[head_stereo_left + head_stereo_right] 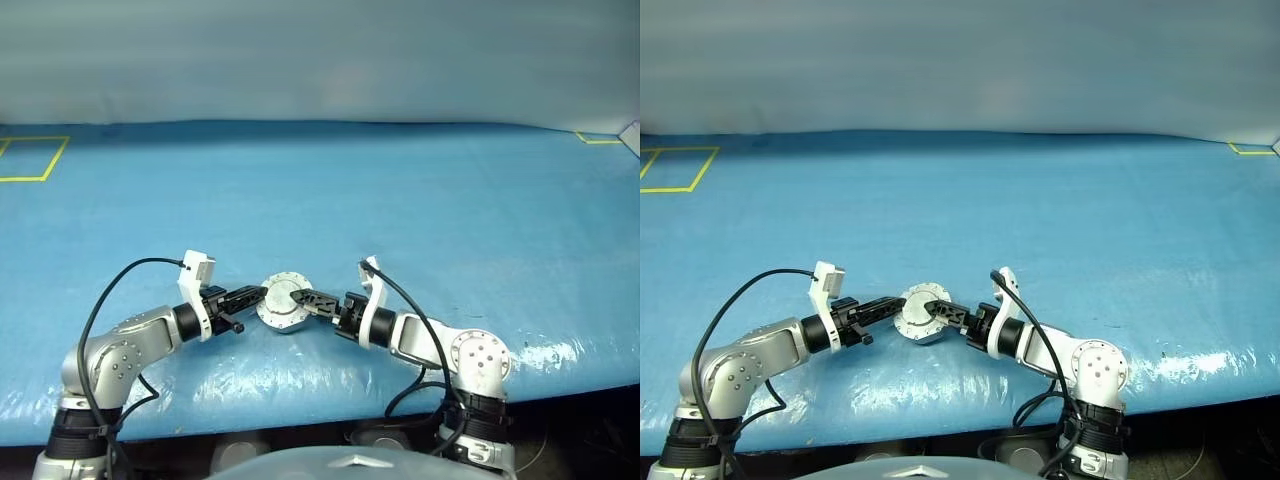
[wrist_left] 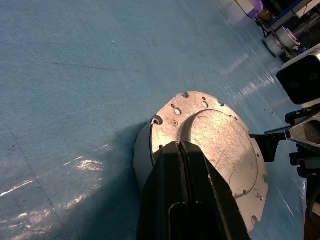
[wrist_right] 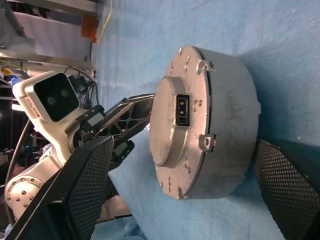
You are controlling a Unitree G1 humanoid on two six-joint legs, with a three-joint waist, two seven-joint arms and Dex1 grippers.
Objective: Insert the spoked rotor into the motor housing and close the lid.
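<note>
The motor housing (image 1: 284, 312) is a round silver-grey puck lying on the blue table near its front edge. The lid (image 2: 220, 145) lies flat on top of it, notched edge and raised centre circle facing up. My left gripper (image 1: 263, 293) is shut, and its fingertips (image 2: 180, 146) rest on the lid's rim from the left. From the right, my right gripper (image 3: 184, 145) is open, one finger over the lid face and the other by the housing's base (image 3: 235, 125), neither visibly touching. The spoked rotor is hidden.
The blue table cover (image 1: 400, 210) stretches far behind the housing. Yellow tape marks sit at the far left (image 1: 30, 158) and far right (image 1: 600, 140). The table's front edge (image 1: 300, 420) runs just below both arms.
</note>
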